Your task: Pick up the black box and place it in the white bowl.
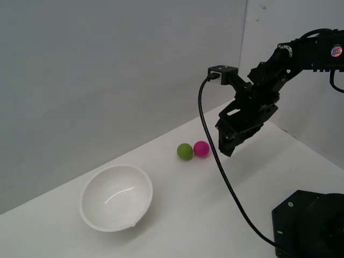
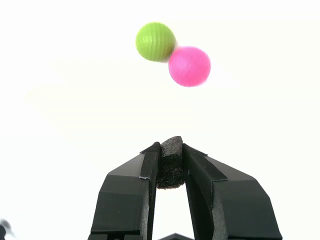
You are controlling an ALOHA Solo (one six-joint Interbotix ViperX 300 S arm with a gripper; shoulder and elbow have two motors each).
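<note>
Exterior view: we see the arm reaching in from the exterior view's right with its pincer (image 1: 230, 149) raised above the white tabletop (image 1: 215, 215), well clear of the surface; from here we cannot make out what it carries. The white bowl (image 1: 116, 197) sits well apart toward the exterior view's left, open and tilted slightly toward the camera, with a green ball (image 1: 185, 151) and a pink ball (image 1: 201, 148) touching one another between bowl and pincer. The tabletop is plain, smooth and matte, backed by a bare grey wall, and a black cable (image 1: 226, 183) hangs from the wrist down toward the dark base block (image 1: 312, 226); we judge that the route to the bowl passes over or beside the two balls. Wrist view: we see the pincer (image 2: 171, 167) pinching the black box (image 2: 171, 167) between its two fingers, the box lifted off the tabletop with the two balls beyond it. The box has a rough, foam-like grain, so we judge it light, slightly yielding and not slippery; the hold on two opposite flat faces, near the fingertips, looks sound. Only the tips engage it, so we judge that a jolt could twist it loose.
</note>
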